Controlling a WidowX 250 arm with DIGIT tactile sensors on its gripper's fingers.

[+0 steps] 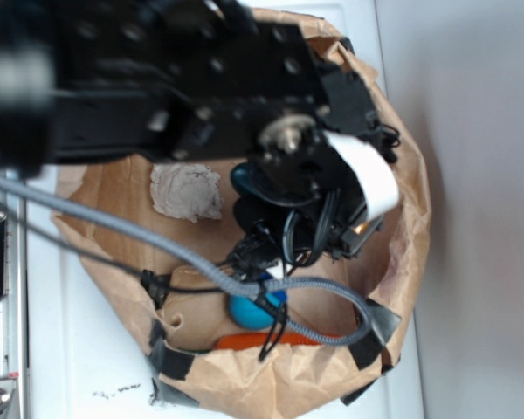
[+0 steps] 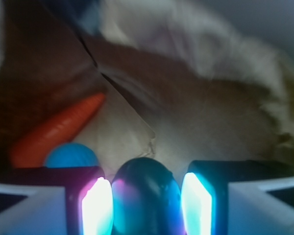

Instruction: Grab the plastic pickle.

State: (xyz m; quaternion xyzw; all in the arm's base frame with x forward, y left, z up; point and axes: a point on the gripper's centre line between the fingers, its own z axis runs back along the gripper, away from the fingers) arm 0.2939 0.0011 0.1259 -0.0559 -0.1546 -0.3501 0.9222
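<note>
**A:** Look at your wrist view: the plastic pickle (image 2: 144, 196) sits right between the two glowing fingers (image 2: 95, 205), dark and glossy, rounded end towards you. Your gripper (image 2: 146, 208) is closed in around it, a pad against each flank as far as this view shows.

**B:** And from outside?

**A:** Your arm (image 1: 183, 78) blocks most of it. The gripper (image 1: 275, 196) is down inside the brown paper bag (image 1: 402, 236), and you can just catch a dark teal sliver of the pickle (image 1: 242, 181) at its left edge. Whether it's clear of the bag floor, you can't tell.

**B:** What else is in there?

**A:** The blue ball (image 2: 71, 155) is just left of your left finger, the orange carrot (image 2: 56, 131) touching it behind. Outside view shows the ball (image 1: 249, 312) and carrot (image 1: 244, 340) under the grey cable (image 1: 183, 253), and a grey crumpled lump (image 1: 186, 192) near the back.
</note>
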